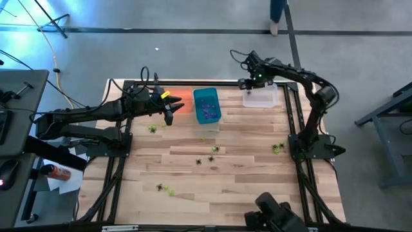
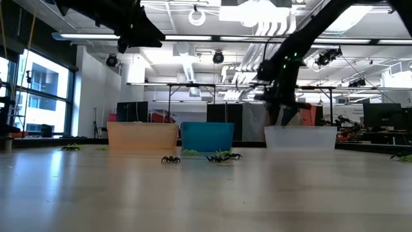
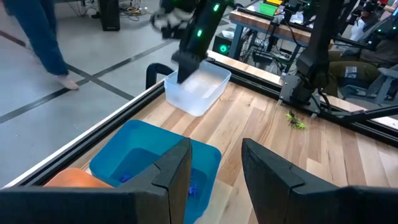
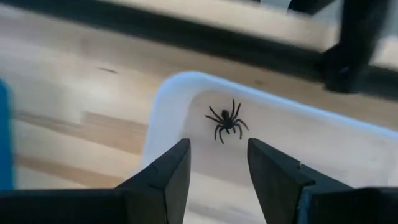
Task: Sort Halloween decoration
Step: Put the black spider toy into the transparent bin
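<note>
Beyond the right hand (image 4: 217,171), black spider (image 4: 226,122) in clear bin (image 4: 171,99).

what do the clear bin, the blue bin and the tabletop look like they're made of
Clear bin: likely thin frosted plastic; the wood shows through it, and its rim is rounded.
Blue bin: opaque plastic by the look, smooth with a slight sheen.
Tabletop: wood, in joined light planks with visible grain, somewhat glossy finish.
</note>
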You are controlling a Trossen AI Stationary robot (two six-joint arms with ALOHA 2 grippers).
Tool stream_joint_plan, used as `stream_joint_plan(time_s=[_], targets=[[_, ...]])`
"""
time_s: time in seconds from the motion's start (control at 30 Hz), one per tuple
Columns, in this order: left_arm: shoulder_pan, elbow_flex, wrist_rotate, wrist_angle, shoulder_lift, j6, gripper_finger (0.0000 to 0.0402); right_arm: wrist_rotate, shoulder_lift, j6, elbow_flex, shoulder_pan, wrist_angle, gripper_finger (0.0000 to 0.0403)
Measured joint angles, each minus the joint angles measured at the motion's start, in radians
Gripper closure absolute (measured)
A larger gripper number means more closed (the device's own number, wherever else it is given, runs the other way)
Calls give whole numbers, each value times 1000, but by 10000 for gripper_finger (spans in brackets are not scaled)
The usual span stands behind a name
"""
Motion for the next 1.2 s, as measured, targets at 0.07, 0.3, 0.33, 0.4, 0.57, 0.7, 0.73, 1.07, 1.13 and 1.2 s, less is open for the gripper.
stream_joint_plan(time_s=[0.07,0.3,0.33,0.4,0.57,0.7,0.73,1.07,1.13,1.2], targets=[[0,0,0,0,0,0,275,1,-56,-1,0,-1,-10,247],[0,0,0,-3,0,0,275,-21,-270,-29,0,64,-53,247],[0,0,0,-3,0,0,275,-36,-301,-35,0,85,-53,247],[0,0,0,-3,0,0,275,-90,-361,-38,0,132,-49,247],[0,0,0,-3,0,1,275,-207,-465,-113,1,314,3,247],[0,0,0,-2,0,1,275,-208,-492,-275,1,500,11,247],[0,0,0,-2,0,1,275,-196,-490,-301,1,543,10,247],[0,-1,126,26,0,26,275,-30,-402,-427,1,766,231,247],[-1,-2,203,95,0,33,275,-24,-389,-421,1,764,285,247],[-3,-2,258,194,-1,14,275,-24,-387,-413,1,758,337,249]])
